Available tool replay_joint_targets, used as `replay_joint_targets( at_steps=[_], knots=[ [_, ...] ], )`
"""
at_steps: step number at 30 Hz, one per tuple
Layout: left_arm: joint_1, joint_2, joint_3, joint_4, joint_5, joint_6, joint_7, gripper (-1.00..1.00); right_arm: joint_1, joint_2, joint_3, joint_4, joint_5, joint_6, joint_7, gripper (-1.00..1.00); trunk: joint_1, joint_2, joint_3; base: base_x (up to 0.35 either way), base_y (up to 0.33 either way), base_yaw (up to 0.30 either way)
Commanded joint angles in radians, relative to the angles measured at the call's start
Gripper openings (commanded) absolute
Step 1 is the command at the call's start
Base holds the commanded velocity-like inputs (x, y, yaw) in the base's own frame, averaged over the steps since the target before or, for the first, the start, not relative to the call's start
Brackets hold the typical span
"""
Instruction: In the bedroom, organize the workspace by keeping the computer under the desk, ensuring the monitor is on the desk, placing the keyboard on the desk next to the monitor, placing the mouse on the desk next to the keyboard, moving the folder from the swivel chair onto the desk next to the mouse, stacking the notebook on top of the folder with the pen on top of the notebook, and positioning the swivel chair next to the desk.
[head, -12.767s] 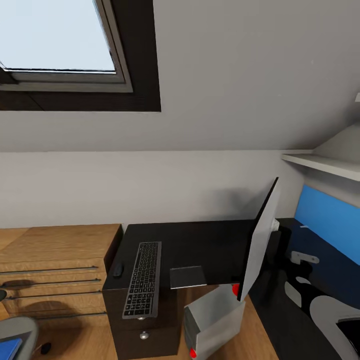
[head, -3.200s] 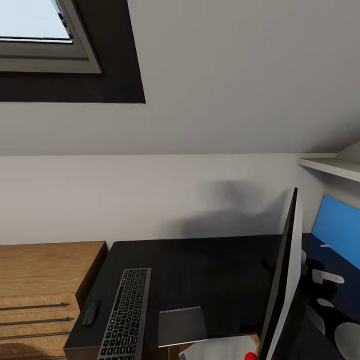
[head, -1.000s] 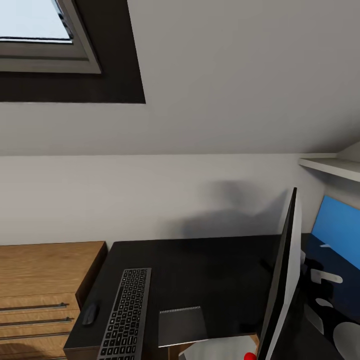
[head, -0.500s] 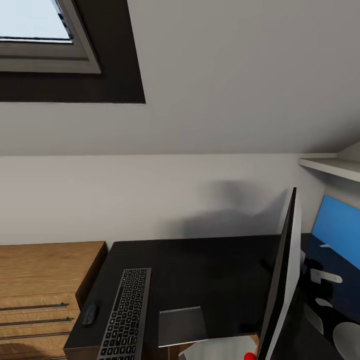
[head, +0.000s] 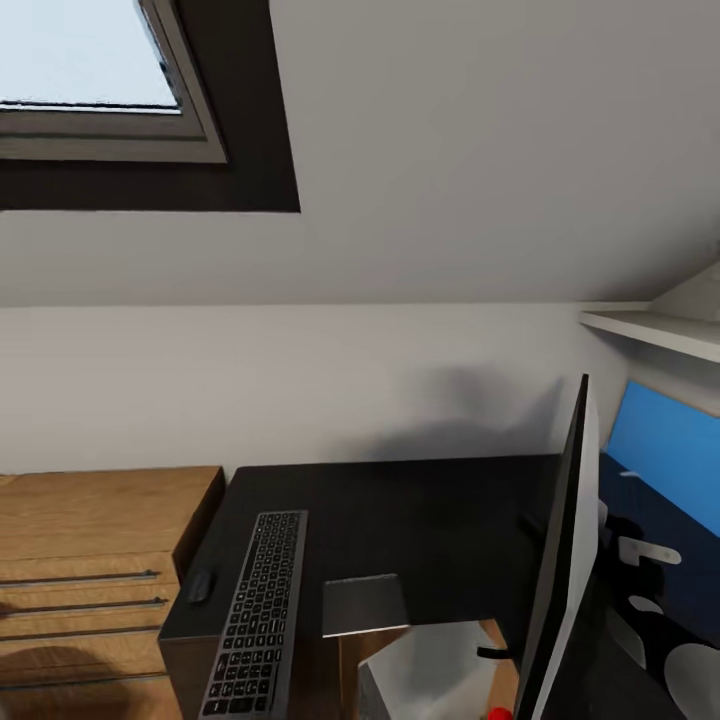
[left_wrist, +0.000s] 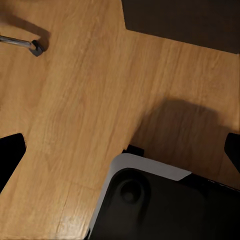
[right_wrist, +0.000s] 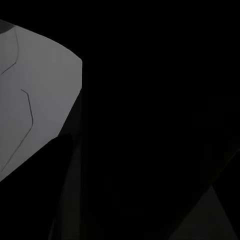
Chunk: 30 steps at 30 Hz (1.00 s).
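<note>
As far as the head view shows, keyboard (head: 255, 618), mouse (head: 200, 586) and notebook lie on the desk (head: 430, 510), monitor off it (whether held cannot be told), computer (head: 430, 670) below its edge; folder, pen and chair steps judged outstanding. Left gripper (left_wrist: 120, 150): finger tips wide apart over bare wood floor (left_wrist: 80, 100), holding nothing. Right gripper: state cannot be told.

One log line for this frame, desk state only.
desk: keyboard, mouse, notebook on top | monitor: off desk, whether held cannot be told | computer below | folder: absent
</note>
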Motion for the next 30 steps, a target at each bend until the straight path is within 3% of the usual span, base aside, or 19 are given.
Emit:
replay_joint_targets(
  at_steps=[1, 30],
  knots=[
    [0.0, 0.002, -0.008, -0.001, 0.011, -0.006, 0.007, 1.0, 0.0, 0.0, 0.019, 0.002, -0.015, -0.003, -0.004, -1.0, 0.0, -0.002, -0.002, -0.337, 0.0, 0.0],
    [-0.001, 0.001, -0.008, 0.0, 0.009, -0.006, 0.006, 1.0, 0.0, 0.001, 0.02, 0.002, -0.014, -0.001, -0.003, -1.0, 0.0, -0.002, -0.002, -0.337, 0.077, 0.0]
  ],
)
